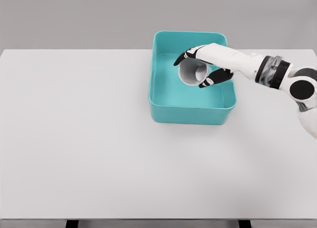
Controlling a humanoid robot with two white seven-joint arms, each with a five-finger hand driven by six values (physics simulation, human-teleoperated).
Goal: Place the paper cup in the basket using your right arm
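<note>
Nearest us we see the white desk [99, 139] stretching bare toward the camera. Further back sits the teal basket [190, 112], a rectangular tub with rounded corners. Over its interior we find our right hand [210, 65], its arm reaching in from the right edge. Its fingers [214, 80] are curled around the paper cup [192, 72], black tips above and below it. The cup lies tipped sideways in that grasp, open mouth facing left and toward us, inside the basket's outline.
</note>
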